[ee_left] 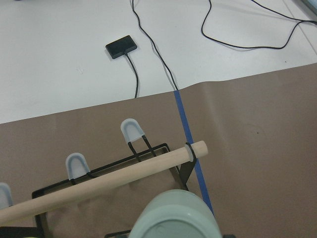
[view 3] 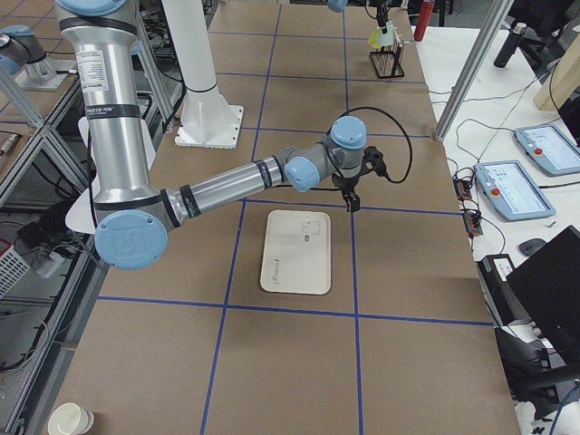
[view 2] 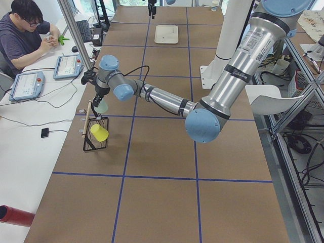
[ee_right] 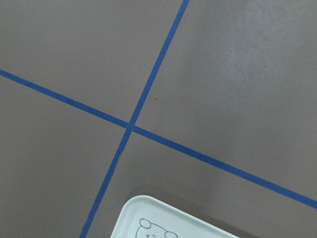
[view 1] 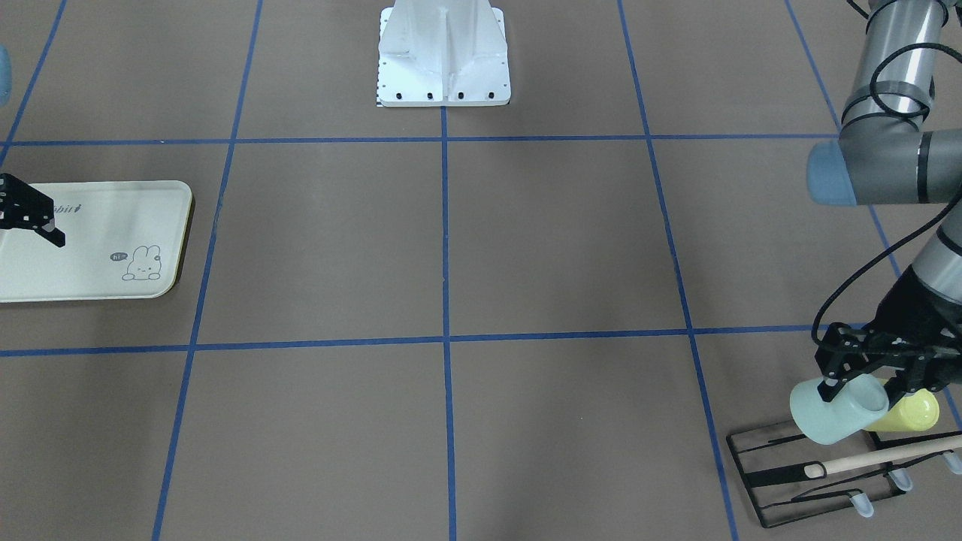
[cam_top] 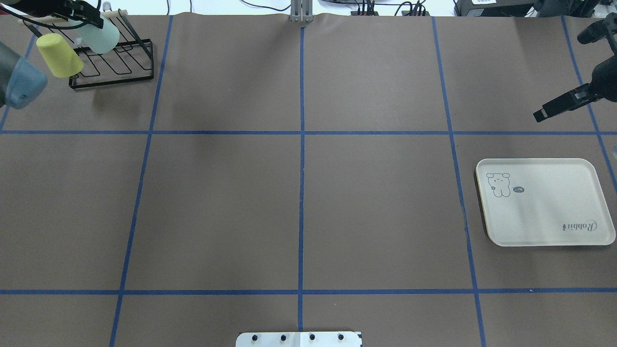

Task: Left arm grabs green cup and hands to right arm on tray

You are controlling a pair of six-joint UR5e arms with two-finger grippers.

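Note:
My left gripper (view 1: 870, 387) is shut on the pale mint-green cup (view 1: 836, 412) and holds it tilted on its side just above the black wire rack (view 1: 808, 469). In the overhead view the green cup (cam_top: 100, 34) is at the far left corner under the left gripper (cam_top: 83, 18). Its base fills the bottom of the left wrist view (ee_left: 176, 218). The cream Rabbit tray (cam_top: 544, 212) lies flat at the right. My right gripper (cam_top: 541, 114) hangs empty beyond the tray's far edge, with its fingers wide apart.
A yellow-green cup (view 1: 913, 412) hangs on the rack beside the green one. A wooden rod (ee_left: 104, 181) lies across the rack's top. The white robot base (view 1: 443, 56) stands at the table's middle edge. Blue tape lines mark the brown table.

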